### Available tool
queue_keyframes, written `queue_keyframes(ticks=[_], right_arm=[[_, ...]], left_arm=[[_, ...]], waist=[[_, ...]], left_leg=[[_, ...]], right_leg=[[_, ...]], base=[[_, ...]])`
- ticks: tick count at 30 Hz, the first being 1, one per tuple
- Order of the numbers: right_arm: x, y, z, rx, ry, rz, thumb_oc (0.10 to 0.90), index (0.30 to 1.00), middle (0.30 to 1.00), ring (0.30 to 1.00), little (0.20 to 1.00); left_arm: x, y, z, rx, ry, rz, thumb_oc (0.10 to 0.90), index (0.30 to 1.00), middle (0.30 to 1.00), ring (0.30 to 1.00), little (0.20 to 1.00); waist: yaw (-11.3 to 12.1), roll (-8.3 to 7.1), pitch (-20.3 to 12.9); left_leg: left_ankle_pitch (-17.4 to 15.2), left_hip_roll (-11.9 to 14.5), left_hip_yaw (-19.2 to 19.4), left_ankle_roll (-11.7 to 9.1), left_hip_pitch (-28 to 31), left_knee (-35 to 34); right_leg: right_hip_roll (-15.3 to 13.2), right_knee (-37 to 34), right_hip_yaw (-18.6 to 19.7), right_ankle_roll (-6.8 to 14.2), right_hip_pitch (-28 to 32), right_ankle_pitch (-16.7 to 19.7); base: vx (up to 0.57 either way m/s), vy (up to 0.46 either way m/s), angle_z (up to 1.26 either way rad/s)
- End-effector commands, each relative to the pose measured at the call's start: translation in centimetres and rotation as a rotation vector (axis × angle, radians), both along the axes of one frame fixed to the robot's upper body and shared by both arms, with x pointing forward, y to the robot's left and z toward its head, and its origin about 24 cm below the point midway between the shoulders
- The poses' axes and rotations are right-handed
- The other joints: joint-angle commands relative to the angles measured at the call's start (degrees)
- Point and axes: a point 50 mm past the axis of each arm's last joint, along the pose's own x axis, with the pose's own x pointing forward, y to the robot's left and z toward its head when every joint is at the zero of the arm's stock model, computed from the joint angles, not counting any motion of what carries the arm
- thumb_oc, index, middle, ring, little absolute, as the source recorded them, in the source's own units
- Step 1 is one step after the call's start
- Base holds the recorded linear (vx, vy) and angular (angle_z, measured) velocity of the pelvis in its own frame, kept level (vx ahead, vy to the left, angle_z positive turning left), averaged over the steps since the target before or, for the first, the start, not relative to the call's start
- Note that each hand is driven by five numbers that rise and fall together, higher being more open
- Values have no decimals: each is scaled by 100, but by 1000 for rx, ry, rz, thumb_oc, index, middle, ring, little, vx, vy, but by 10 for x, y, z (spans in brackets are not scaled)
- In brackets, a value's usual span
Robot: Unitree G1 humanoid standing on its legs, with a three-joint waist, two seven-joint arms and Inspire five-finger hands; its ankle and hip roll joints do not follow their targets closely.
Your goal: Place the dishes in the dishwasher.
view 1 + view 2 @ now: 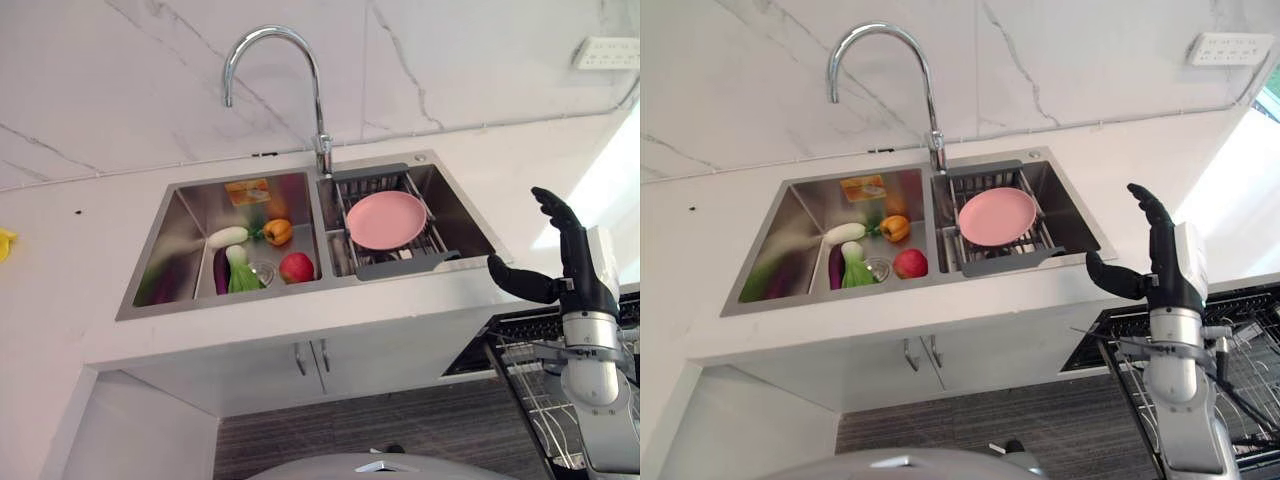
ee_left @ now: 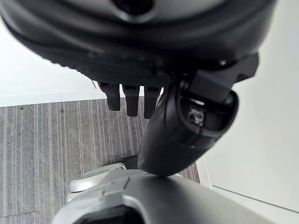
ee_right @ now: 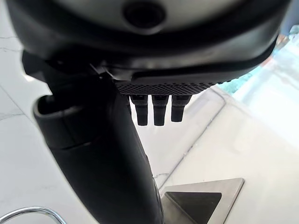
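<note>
A pink plate [image 1: 386, 219] lies on a wire drying rack [image 1: 420, 248] in the right basin of the steel sink [image 1: 150, 262]. My right hand [image 1: 572, 262] is raised to the right of the sink, above the counter edge, open with straight fingers and the thumb [image 1: 520, 280] pointing toward the sink; it holds nothing. The open dishwasher's wire rack [image 1: 535, 385] sits low at the right, below that hand. My left hand [image 2: 182, 126] hangs over the striped floor in its wrist view, fingers relaxed and empty.
The left basin holds toy food: a red apple [image 1: 296, 267], an orange pepper [image 1: 278, 232], a white radish [image 1: 226, 236], a green vegetable [image 1: 240, 275] and an eggplant [image 1: 220, 270]. A tall chrome faucet [image 1: 318, 110] stands behind the sink. A yellow thing [image 1: 6, 242] lies at the counter's far left.
</note>
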Motion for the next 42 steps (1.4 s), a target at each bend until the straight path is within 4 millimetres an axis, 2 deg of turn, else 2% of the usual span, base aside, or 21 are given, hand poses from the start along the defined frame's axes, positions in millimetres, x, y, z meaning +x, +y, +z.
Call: queue_keyframes(ticks=[1, 4, 6, 10, 14, 20, 28, 36, 38, 42], right_arm=[[19, 3, 65, -31, -282, 103, 800, 900, 900, 900, 900], [24, -3, 67, -46, -268, 95, 800, 900, 900, 900, 900], [37, -13, 78, -75, -260, 89, 800, 900, 900, 900, 900], [45, -18, 79, -90, -228, 93, 800, 900, 900, 900, 900], [60, -23, 70, -187, -92, 112, 800, 900, 900, 900, 900], [67, -25, 61, -260, 5, 135, 800, 900, 900, 900, 900], [67, -24, 53, -313, 54, 139, 800, 900, 900, 900, 900], [74, -16, 62, -567, 48, 139, 800, 900, 900, 900, 900], [80, -13, 67, -668, 62, 155, 800, 900, 900, 900, 900], [91, -6, 70, -744, 77, 182, 800, 900, 900, 900, 900]], left_arm=[[14, -3, -1, -41, 17, -86, 800, 900, 900, 900, 900], [13, -2, -1, -46, 21, -89, 800, 900, 900, 900, 900], [8, 2, 0, -53, 38, -94, 800, 900, 900, 900, 900], [4, 2, -1, -60, 53, -107, 800, 900, 900, 900, 900], [1, 1, -1, -81, 63, -125, 800, 900, 900, 900, 900], [4, 2, 0, -84, 48, -122, 800, 900, 900, 900, 900], [3, 4, 0, -79, 51, -108, 800, 900, 900, 900, 900], [4, 4, 0, -70, 46, -121, 800, 900, 900, 900, 900], [5, 5, 0, -66, 40, -132, 800, 900, 900, 900, 900], [9, 4, 0, -59, 34, -172, 800, 900, 900, 900, 900]], waist=[[252, -145, 125], [292, -153, 116], [403, -164, 103], [475, -180, 96], [589, -217, 99], [624, -252, 114], [617, -270, 131], [655, -271, 133], [695, -290, 131], [706, -303, 144]], left_leg=[[-382, 22, -216, 101, 173, 56], [-370, 21, -255, 94, 160, 56], [-335, 25, -352, 70, 99, 56], [-317, 27, -416, 58, 47, 56], [-290, 45, -494, 41, -15, 56], [-274, 58, -552, 21, -63, 56], [-300, 70, -552, 16, -30, 56], [-316, 83, -537, 9, 22, 56], [-314, 84, -564, -2, 19, 56], [-302, 88, -585, -13, 9, 56]], right_leg=[[-390, 110, 87, 321, 224, -186], [-389, 110, 53, 317, 227, -191], [-383, 110, -65, 306, 233, -207], [-377, 110, -122, 297, 237, -220], [-356, 110, -185, 284, 222, -231], [-341, 110, -247, 280, 210, -244], [-328, 110, -259, 274, 239, -264], [-325, 110, -286, 278, 271, -272], [-326, 110, -309, 282, 282, -276], [-325, 110, -332, 282, 282, -278]], base=[[11, -23, 4], [22, -24, 24], [41, -40, 19], [27, -20, 28], [36, -13, 9], [7, -1, 2], [0, 0, 0], [0, 0, 0], [17, -4, 0], [4, 0, 1]])
